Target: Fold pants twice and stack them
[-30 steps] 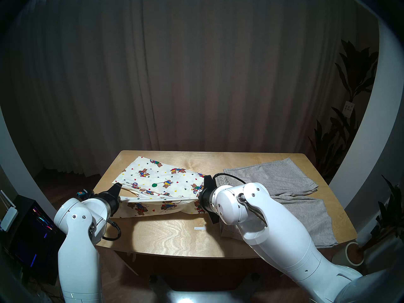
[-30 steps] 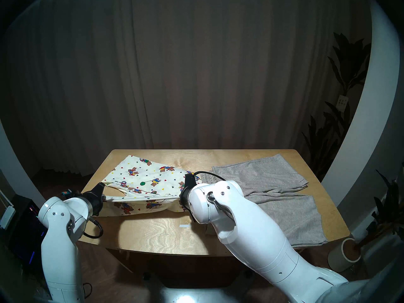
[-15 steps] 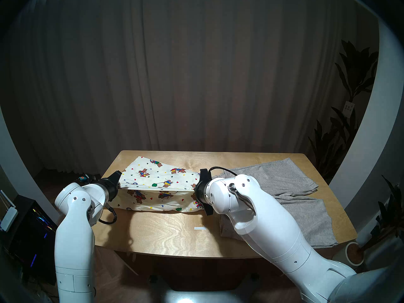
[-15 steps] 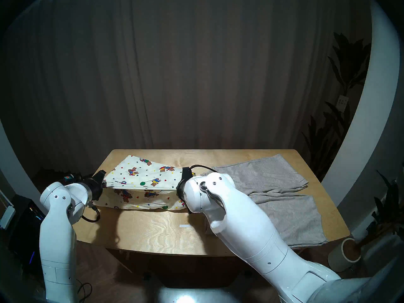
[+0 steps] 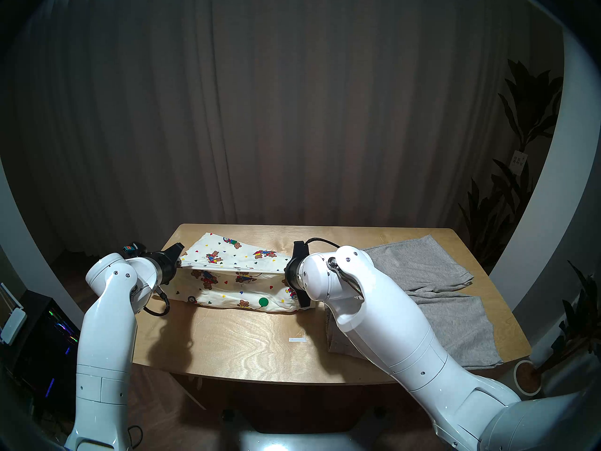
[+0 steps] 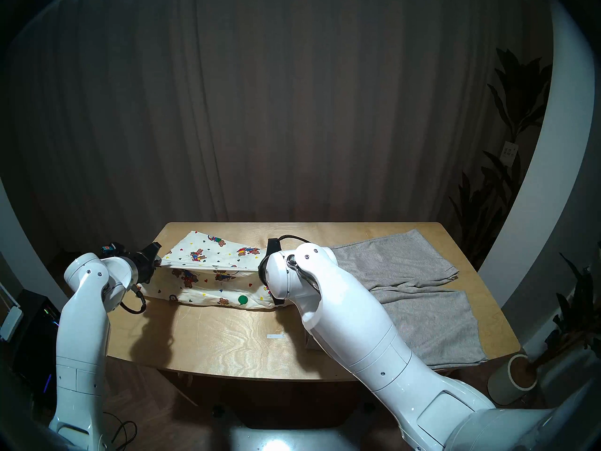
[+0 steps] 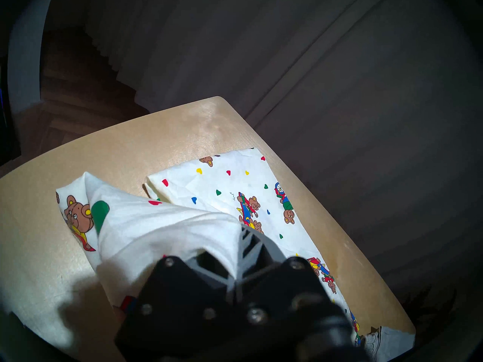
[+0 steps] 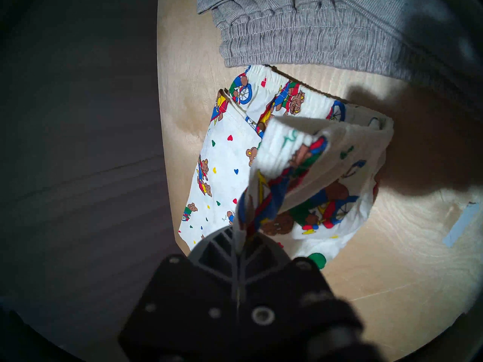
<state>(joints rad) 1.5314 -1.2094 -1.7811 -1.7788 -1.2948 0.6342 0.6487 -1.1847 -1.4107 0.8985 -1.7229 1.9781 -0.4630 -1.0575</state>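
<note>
The cream teddy-bear shorts (image 5: pixel 234 278) (image 6: pixel 211 281) lie on the left half of the wooden table (image 5: pixel 247 349). Their near half is lifted off the table and stretched taut between my two grippers, over the far half that still lies flat. My left gripper (image 5: pixel 180 263) (image 7: pixel 239 238) is shut on the leg-end edge. My right gripper (image 5: pixel 286 273) (image 8: pixel 241 238) is shut on the waistband (image 8: pixel 287 142) end; in the head views its fingertips are hidden behind the wrist. The grey shorts (image 5: pixel 432 284) (image 8: pixel 300 27) lie spread flat on the table's right half, partly under my right arm.
A small white tape strip (image 5: pixel 297 340) sits on the table's near middle. A dark curtain (image 5: pixel 292 115) hangs behind the table. Potted plants (image 5: pixel 527 375) stand to the right, and a dark box with lights (image 5: pixel 48 336) stands to the left.
Both grippers have risen and moved away from me toward the table's far side, carrying the held edge of the bear shorts over the flat half. The grey shorts have not moved.
</note>
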